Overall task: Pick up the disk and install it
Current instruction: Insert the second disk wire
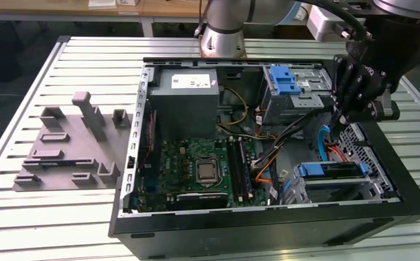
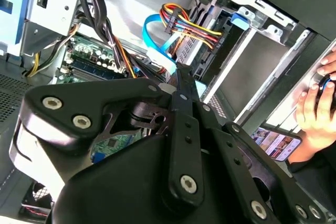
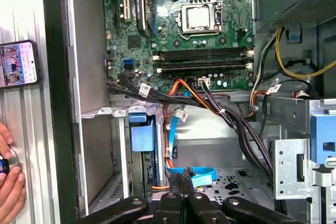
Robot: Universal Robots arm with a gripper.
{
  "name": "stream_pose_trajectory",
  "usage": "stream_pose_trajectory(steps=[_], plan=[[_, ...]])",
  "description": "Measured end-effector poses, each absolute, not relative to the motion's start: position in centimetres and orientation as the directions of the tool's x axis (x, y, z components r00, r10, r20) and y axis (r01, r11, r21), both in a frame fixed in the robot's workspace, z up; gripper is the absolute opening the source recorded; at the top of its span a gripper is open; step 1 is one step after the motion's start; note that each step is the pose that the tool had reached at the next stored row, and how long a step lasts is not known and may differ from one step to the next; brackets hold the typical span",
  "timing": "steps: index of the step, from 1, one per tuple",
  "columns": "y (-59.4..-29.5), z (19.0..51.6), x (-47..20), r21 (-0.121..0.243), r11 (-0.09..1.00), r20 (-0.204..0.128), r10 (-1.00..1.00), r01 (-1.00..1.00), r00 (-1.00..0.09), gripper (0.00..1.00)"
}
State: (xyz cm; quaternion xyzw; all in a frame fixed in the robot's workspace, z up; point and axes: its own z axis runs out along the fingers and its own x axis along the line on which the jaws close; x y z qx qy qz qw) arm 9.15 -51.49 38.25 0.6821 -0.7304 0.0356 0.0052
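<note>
One disk (image 1: 331, 169) seated in bay, open case (image 1: 268, 228)

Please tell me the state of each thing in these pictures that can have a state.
Computer case: side panel off, lying flat.
Disk: seated in the lower drive cage.
Gripper: shut, empty, above the case floor.
Processor socket: uncovered.
Phone: screen lit.
</note>
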Motion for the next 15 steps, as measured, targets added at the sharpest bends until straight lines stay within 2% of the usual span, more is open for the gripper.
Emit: stream_pose_trajectory(steps=[2,3,5,6,11,12,15], plan=[[-51.44,38.21,9.19,-0.044,0.067,0.056,-0.996,-0.997,-0.069,0.11],[-51.41,38.2,9.22,-0.044,0.067,0.056,-0.996,-0.997,-0.069,0.17],[-51.37,38.14,9.26,-0.043,0.067,0.056,-0.996,-0.997,-0.069,0.17],[-51.36,38.1,9.28,-0.043,0.067,0.056,-0.996,-0.997,-0.069,0.24],[-51.34,37.74,9.35,-0.041,0.067,0.057,-0.996,-0.997,-0.069,0.25],[-51.33,37.65,9.36,-0.041,0.067,0.057,-0.996,-0.997,-0.069,0.31],[-51.33,37.36,9.36,-0.041,0.067,0.057,-0.996,-0.997,-0.069,0.31]])
